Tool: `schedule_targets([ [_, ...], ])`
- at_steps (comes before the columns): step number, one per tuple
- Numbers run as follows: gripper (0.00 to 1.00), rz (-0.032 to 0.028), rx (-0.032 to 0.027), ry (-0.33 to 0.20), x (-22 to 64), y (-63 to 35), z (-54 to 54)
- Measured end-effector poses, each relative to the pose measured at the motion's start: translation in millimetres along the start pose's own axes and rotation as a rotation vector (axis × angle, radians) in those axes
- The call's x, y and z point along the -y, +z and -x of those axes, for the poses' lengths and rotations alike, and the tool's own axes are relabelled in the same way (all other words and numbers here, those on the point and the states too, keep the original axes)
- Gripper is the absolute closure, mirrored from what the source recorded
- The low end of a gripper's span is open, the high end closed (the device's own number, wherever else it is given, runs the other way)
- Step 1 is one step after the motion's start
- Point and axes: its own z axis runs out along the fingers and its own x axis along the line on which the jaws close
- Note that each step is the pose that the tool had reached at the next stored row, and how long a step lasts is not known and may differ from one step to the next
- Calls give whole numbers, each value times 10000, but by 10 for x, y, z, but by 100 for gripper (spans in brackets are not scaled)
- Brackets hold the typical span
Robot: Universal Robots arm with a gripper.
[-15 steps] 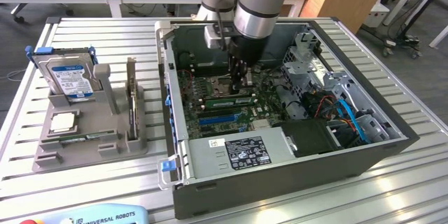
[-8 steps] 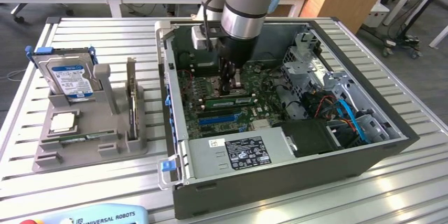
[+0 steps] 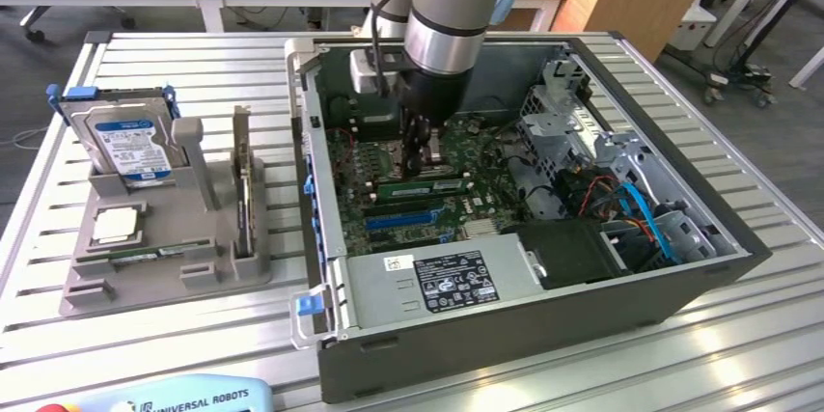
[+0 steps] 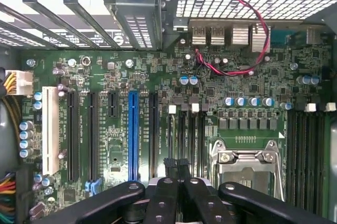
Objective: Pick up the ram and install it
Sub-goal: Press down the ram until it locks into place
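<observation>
Gripper shut, down inside the case over the mobo slots; nothing's pinched. Ram standing in a slot at the board's centre, just beside the gripper. Light, stiff, fragile: best taken by the long edges, off the chips.

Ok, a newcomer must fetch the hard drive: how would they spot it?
On the slatted table, a grey holder stands beside the open computer case. The hard drive stands on edge at its far end, silver with a blue label, unlike the flat square chip before it.
</observation>
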Motion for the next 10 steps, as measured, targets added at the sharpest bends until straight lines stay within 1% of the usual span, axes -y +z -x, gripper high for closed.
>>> schedule_targets([
  [6,90,-1,1,2,-11,101,-1],
  [10,90,0,0,2,-12,114,-1],
])
